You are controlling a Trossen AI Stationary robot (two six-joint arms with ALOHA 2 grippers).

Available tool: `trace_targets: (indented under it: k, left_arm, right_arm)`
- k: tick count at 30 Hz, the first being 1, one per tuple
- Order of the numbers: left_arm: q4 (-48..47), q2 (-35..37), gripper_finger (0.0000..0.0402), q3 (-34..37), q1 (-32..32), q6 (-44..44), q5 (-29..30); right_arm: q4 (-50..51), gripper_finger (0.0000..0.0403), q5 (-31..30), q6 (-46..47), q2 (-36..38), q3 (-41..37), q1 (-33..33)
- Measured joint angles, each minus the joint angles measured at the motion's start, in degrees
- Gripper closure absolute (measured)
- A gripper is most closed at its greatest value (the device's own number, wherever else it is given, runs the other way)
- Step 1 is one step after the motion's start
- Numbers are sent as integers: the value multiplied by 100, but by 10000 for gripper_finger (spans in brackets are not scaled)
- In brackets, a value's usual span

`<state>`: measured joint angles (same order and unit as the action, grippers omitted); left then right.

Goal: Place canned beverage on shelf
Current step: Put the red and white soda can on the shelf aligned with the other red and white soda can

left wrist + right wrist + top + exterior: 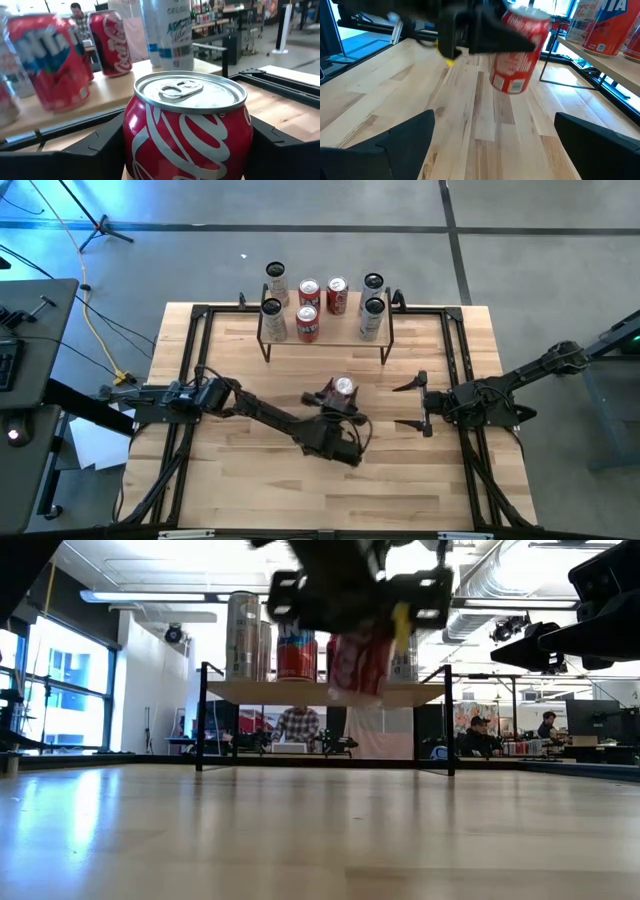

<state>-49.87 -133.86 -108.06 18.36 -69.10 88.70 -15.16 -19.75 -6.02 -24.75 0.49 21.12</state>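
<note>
My left gripper [338,398] is shut on a red cola can [343,390], held in the air over the table's middle, in front of the shelf [325,335]. The can fills the left wrist view [187,135] and hangs above the tabletop in the low view [360,662] and the right wrist view [517,52]. The shelf, a light wooden board on thin black legs, carries several cans: silver ones [272,320] and red ones [308,323]. My right gripper [422,402] is open and empty at the table's right. My left gripper pinches the can's side wall [131,140] between its two fingers, one on each side, below the rim. The fingers [95,150] come level from the table's near side. The can is lifted clear of the table, tipped a little from upright, its lid up.
Black rails [190,380] frame the wooden tabletop. The shelf's front edge between the red and right silver cans [340,330] shows bare board. People and desks show in the room beyond the table [298,725].
</note>
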Motion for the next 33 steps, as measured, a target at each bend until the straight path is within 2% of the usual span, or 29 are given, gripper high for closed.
trace_targets:
  k: [4,9,15,19,24,29,33]
  left_arm:
    - [-3,0,149,-712,-224,602,-336]
    - [-43,11,136,-1322,-532,793,-858]
    - [-48,11,127,-1557,-711,1147,-689]
    - [-46,9,128,-1557,-745,1222,-160]
    - [-130,9,128,-1557,-811,619,57]
    - [-627,9,128,-1557,-968,-97,57]
    - [-787,9,128,-1557,-1080,-313,99]
  right_arm:
    - [0,3,2,0,1,0,0]
    - [0,3,0,-1,2,-2,0]
    - [0,3,0,2,2,-2,0]
    - [-1,3,0,1,2,-2,0]
    - [-1,3,0,2,1,-1,0]
    - [0,3,0,-1,1,0,0]
    - [-2,3,0,2,1,0,0]
